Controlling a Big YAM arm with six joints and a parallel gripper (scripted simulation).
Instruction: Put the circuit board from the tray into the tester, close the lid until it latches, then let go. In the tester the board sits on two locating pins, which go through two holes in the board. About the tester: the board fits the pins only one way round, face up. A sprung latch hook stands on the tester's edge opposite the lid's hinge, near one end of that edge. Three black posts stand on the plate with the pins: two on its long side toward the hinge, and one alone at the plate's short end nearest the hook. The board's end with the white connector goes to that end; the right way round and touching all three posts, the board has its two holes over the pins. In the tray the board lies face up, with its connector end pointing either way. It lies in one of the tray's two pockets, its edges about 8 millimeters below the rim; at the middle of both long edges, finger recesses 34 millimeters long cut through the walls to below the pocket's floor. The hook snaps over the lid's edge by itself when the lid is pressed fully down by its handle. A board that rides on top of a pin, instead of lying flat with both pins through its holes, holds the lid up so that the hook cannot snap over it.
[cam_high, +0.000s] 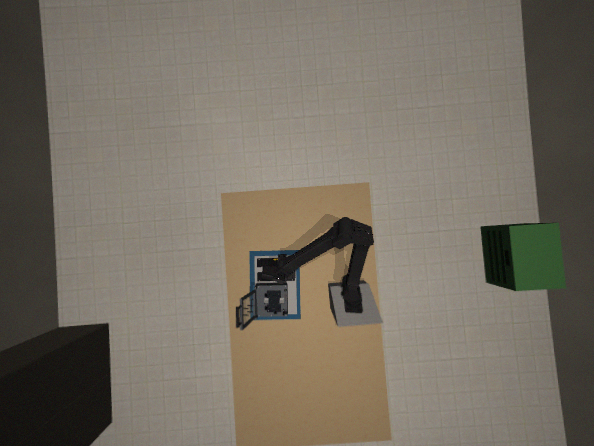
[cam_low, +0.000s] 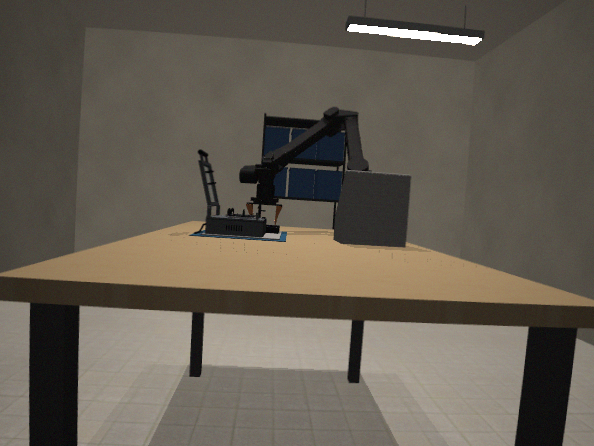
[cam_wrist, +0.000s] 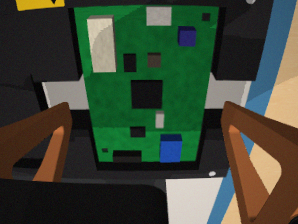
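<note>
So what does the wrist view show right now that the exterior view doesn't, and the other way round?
Only the wrist view shows the green circuit board, lying face up in its tray pocket, and a yellow label.

Only the exterior view shows the tester's raised lid, the ceiling lamp and the table's legs.

Both show the open pincer and the blue-bordered mat.

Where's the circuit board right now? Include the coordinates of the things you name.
In the wrist view, the circuit board (cam_wrist: 147, 115) lies face up in a pocket of the black tray (cam_wrist: 240, 50), between the open gripper's (cam_wrist: 148, 107) fingers, white connector toward the image's upper left.
</note>
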